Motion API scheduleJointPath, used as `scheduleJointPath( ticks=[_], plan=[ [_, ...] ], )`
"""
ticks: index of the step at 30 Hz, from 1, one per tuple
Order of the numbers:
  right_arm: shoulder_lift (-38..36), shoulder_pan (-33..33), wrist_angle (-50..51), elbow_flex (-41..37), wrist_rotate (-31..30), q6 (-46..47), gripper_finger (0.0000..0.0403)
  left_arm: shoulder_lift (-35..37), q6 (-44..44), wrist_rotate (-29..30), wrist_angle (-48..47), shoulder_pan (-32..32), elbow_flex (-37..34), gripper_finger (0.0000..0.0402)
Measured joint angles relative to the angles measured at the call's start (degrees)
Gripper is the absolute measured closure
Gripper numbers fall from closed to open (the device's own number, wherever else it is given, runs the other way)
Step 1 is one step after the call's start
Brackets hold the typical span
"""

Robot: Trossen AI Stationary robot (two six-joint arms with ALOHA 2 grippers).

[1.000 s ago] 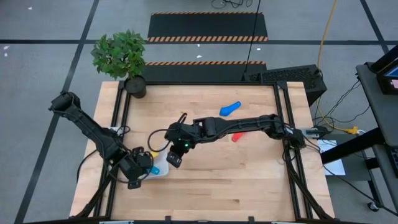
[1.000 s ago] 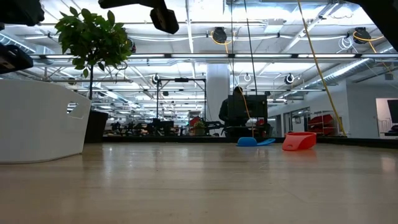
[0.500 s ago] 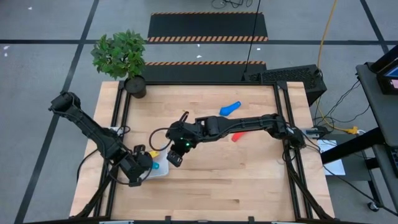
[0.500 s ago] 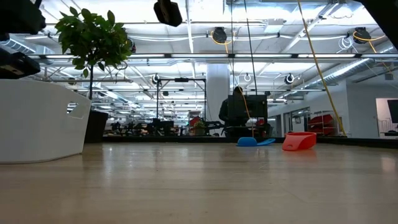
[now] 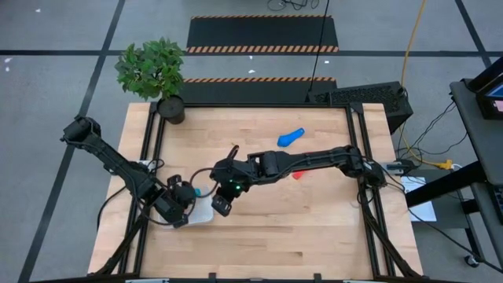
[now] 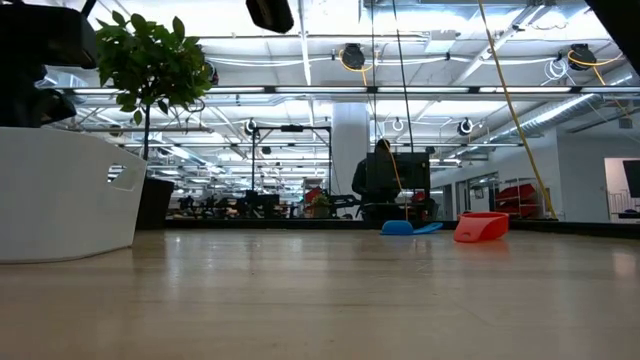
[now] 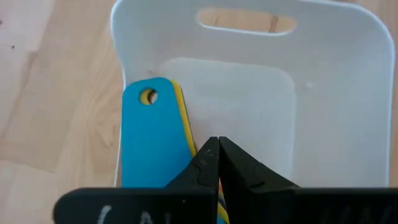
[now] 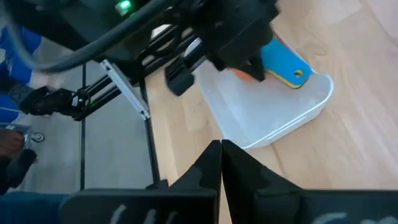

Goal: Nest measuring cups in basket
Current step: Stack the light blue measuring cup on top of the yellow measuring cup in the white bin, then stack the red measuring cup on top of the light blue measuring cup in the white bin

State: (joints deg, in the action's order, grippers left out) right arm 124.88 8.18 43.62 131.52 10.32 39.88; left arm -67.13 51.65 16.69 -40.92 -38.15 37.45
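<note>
The white basket [image 5: 203,214] sits on the table at the near left. It fills the left wrist view [image 7: 348,93] and shows in the right wrist view [image 8: 273,118]. A stack of nested measuring cups is in it, the light blue one [image 7: 152,143] on top, then yellow and orange [image 8: 244,73]. My left gripper [image 5: 185,209] [image 7: 217,146] is shut on this stack, and its body hides the bowls. My right gripper [image 5: 222,206] [image 8: 221,149] hangs shut and empty above the basket's right side. A dark blue cup [image 5: 290,138] and a red cup [image 5: 299,174] lie on the table farther right. My left gripper is shut on the nested cups beside the handles' inner end [image 7: 189,146], with yellow showing between its two fingers. The fingers slant down from the table's left. The flat handles [image 8: 285,63] lie within the basket's rim. Whether the bowls rest on the basket's floor is hidden.
A potted plant [image 5: 161,79] stands at the table's far left corner. In the low view the blue cup [image 6: 410,228] and the red cup [image 6: 480,226] lie far off, and the basket's wall [image 6: 60,195] rises at the left. Bare wood lies along the near edge.
My left gripper has moved a little toward the table's far edge, farther over the basket, and has turned at the wrist, carrying the nested cups with it. It has stayed shut.
</note>
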Motion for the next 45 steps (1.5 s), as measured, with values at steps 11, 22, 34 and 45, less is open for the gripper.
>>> scheduleJointPath(
  ticks=[11,22,34,45],
  plan=[
    [-0.9,0.2,0.3,0.0,-0.1,0.0,0.0399,0.1,3.8,0.8,2.1,0.0,1.1,0.0393],
    [-3.8,-2.1,13.9,0.1,-5.1,-0.6,0.0399,0.5,5.5,3.3,2.3,0.1,7.1,0.0394],
    [-9.4,-3.6,44.1,0.0,-18.7,3.1,0.0398,0.5,12.9,3.5,7.4,1.7,7.3,0.0398],
    [-16.3,-5.4,44.2,-8.7,-22.1,-0.6,0.0397,0.5,11.5,4.4,11.3,4.6,7.3,0.0391]
  ],
)
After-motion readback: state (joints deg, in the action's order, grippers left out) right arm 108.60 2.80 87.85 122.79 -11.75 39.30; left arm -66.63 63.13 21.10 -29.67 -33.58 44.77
